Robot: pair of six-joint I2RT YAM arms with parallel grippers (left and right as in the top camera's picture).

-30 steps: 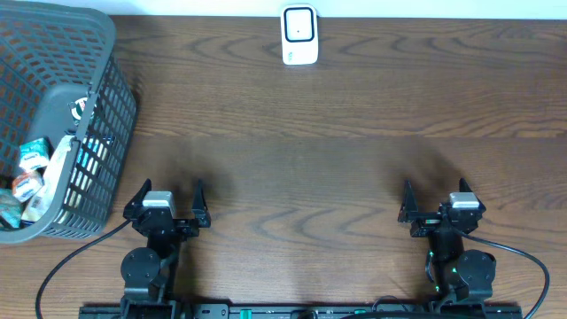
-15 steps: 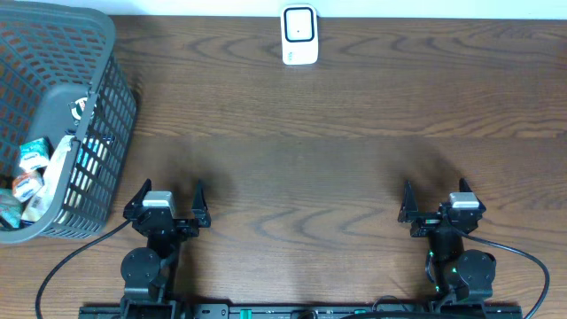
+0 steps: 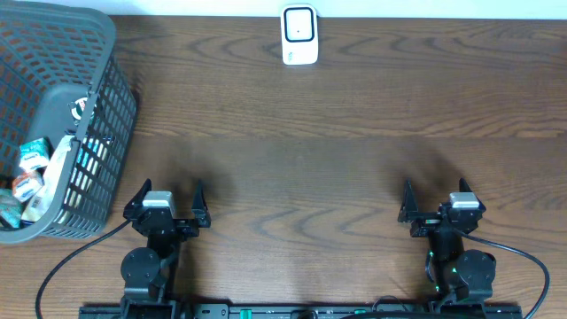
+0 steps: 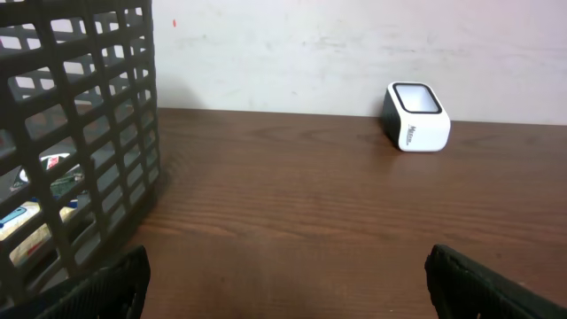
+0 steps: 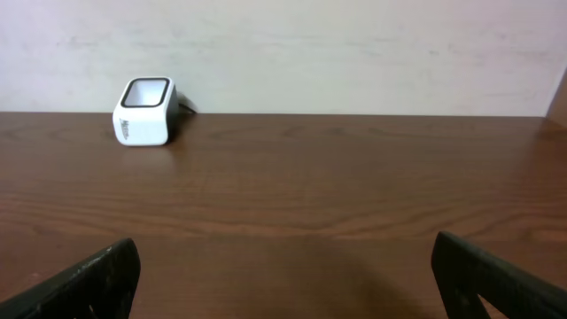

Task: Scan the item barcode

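Several small packaged items (image 3: 32,170) lie in a grey mesh basket (image 3: 113,124) at the table's left edge; through the basket wall (image 4: 84,115) the left wrist view shows the items (image 4: 55,174). No barcode is legible. A white barcode scanner (image 3: 299,35) stands at the far middle of the table, window up, and appears as the scanner (image 4: 416,119) and the scanner (image 5: 144,112) in both wrist views. My left gripper (image 3: 172,190) (image 4: 288,285) is open and empty near the front edge, just right of the basket. My right gripper (image 3: 434,190) (image 5: 288,283) is open and empty at the front right.
Dark wooden table (image 3: 301,142) with a pale wall behind the scanner. Black cables (image 3: 514,252) trail from both grippers back toward the front edge.
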